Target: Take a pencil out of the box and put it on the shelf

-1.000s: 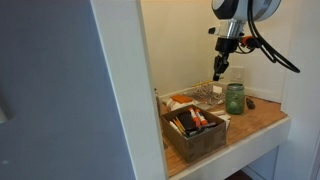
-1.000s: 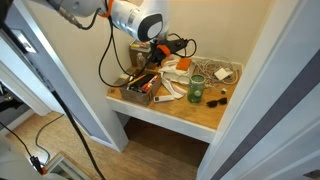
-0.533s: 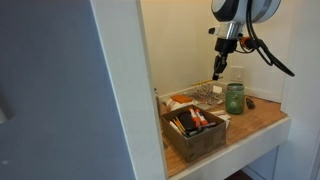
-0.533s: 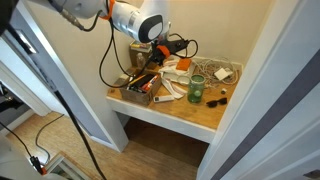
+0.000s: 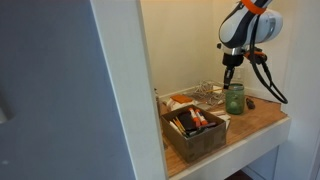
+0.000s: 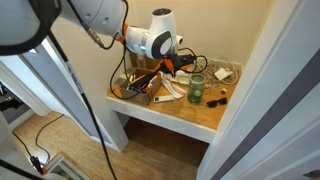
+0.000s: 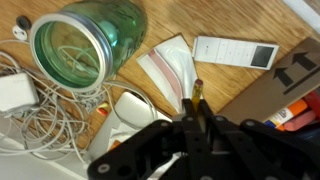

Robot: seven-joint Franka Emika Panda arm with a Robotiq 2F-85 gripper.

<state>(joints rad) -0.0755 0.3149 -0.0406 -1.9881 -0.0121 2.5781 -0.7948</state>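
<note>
The dark brown box [image 5: 196, 130] with coloured sticks stands at the front of the wooden shelf [image 5: 265, 116] and shows in both exterior views [image 6: 139, 88]. My gripper [image 5: 228, 80] hangs above the shelf beside the green glass jar [image 5: 234, 97], away from the box. In the wrist view my gripper [image 7: 193, 112] is shut on a thin yellow-orange pencil [image 7: 197, 92] whose tip sticks out past the fingertips. Below it lie white packets on the shelf [image 7: 160, 25]. A corner of the box [image 7: 288, 82] shows at the right.
The green glass jar [image 7: 78, 45] stands open close to the gripper. A tangle of white cables lies behind the box. A white charger with tangled cables [image 7: 18, 95] and a flat white device [image 7: 232, 50] lie on the shelf. White alcove walls enclose it.
The arm has swung away from the box towards the green jar and the gripper has come lower over the shelf. The pencil stays in the jaws.
</note>
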